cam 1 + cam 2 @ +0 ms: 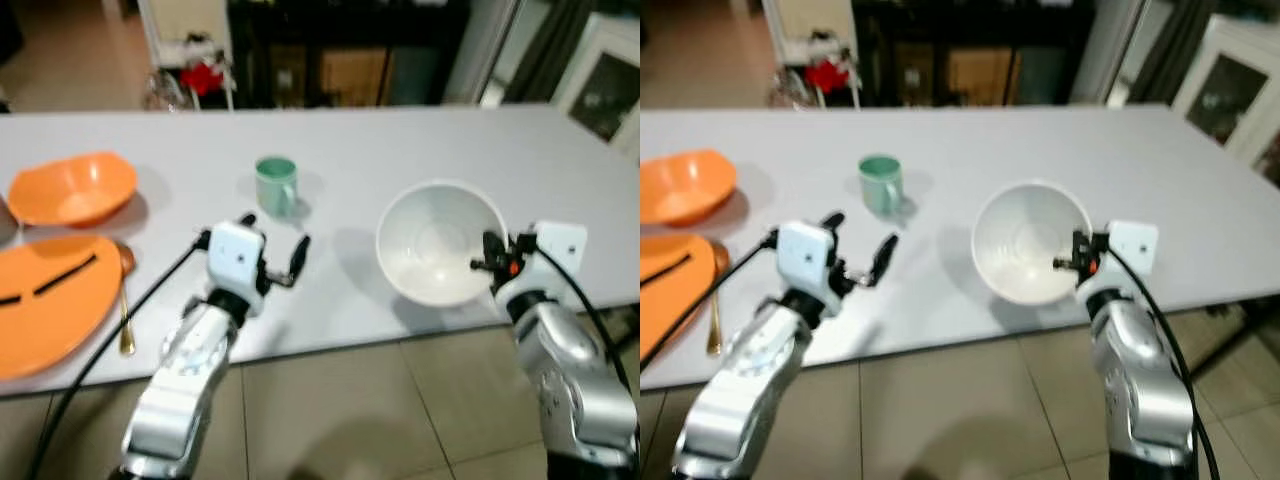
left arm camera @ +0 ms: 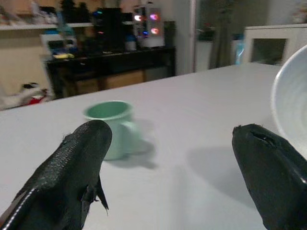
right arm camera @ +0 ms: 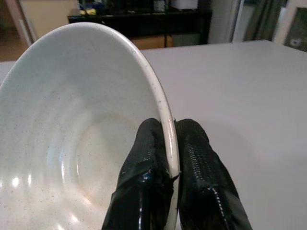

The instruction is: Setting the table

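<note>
Closest thing in the head views is the pair of silver arms reaching out over the tiled floor (image 1: 350, 400) toward the near edge of the white table (image 1: 420, 140). The right gripper (image 1: 487, 262) has its fingers clamped on the rim of a speckled white bowl (image 1: 435, 240) — one finger inside, one outside — and the bowl is tipped toward the camera above the table's near edge. My guess is the rim pinch is the only way two thin fingers can carry something that wide. The left gripper (image 1: 274, 247) hangs over the table with its fingers spread wide and nothing between them, pointed toward a green mug (image 1: 276, 184) sitting upright further back. Off to the robot's left there's an orange bowl (image 1: 72, 188), and nearer the edge an orange plate (image 1: 45, 300) with dark chopsticks (image 1: 65, 272) lying across it and a gold spoon (image 1: 125, 300) just beside it, so that place looks mostly set.

Left wrist view: two black fingers well apart, mug between them in the distance, white bowl's edge at one side.

Right wrist view: fingertips (image 3: 148, 158) pressed on both sides of the bowl's rim — firm contact, as far as I can judge.
</note>
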Robot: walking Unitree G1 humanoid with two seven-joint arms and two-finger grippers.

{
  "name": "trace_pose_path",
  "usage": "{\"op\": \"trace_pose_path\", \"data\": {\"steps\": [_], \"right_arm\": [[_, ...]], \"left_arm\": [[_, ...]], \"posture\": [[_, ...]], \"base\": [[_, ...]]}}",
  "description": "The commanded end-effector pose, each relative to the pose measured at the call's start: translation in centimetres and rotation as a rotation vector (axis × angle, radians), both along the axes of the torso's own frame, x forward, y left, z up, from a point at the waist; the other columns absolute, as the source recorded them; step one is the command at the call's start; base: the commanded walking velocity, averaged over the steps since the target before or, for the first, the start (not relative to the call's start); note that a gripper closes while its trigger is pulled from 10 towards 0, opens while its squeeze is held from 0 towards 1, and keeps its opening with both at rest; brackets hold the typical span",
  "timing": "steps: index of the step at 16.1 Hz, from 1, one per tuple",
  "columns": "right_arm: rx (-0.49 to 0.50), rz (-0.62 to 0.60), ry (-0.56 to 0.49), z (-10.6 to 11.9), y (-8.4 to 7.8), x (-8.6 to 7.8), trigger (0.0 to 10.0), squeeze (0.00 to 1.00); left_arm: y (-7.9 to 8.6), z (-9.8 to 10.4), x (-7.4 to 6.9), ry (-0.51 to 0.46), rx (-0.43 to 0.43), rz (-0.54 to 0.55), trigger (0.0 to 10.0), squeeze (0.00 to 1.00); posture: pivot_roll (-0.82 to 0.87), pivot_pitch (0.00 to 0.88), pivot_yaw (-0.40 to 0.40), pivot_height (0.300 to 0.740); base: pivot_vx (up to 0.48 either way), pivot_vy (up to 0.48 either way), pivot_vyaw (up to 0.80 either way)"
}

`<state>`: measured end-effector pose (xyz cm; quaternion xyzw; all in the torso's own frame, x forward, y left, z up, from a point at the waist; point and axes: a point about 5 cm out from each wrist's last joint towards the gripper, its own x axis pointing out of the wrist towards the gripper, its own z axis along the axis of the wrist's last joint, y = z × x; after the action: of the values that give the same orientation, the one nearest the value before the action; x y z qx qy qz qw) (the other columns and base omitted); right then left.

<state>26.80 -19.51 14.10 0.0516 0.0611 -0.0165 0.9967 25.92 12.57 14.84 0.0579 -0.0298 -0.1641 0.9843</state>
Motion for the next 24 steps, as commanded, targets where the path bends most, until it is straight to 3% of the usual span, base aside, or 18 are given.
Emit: {"op": "trace_pose_path", "data": {"steps": [1, 20, 24], "right_arm": [[0.019, 0.055, -0.041, 1.0, 1.3, 0.4, 10.0, 0.00], [0.034, 0.076, -0.029, 0.8, 1.2, 1.3, 10.0, 0.00], [0.079, 0.104, -0.018, 0.7, 1.5, 1.6, 10.0, 0.00]], "left_arm": [[0.5, 0.4, 0.1, -0.017, 0.008, 0.014, 10.0, 0.00], [0.9, 0.6, 0.1, -0.029, 0.007, 0.054, 10.0, 0.00], [1.2, 0.9, 0.0, -0.049, -0.010, 0.046, 10.0, 0.00]], "posture": [[0.02, 0.000, -0.060, 0.740], [0.04, 0.000, -0.096, 0.740], [0.04, 0.000, -0.098, 0.740]], "base": [[0.341, 0.000, 0.00], [0.338, 0.000, 0.00], [0.241, 0.000, 0.00]]}}
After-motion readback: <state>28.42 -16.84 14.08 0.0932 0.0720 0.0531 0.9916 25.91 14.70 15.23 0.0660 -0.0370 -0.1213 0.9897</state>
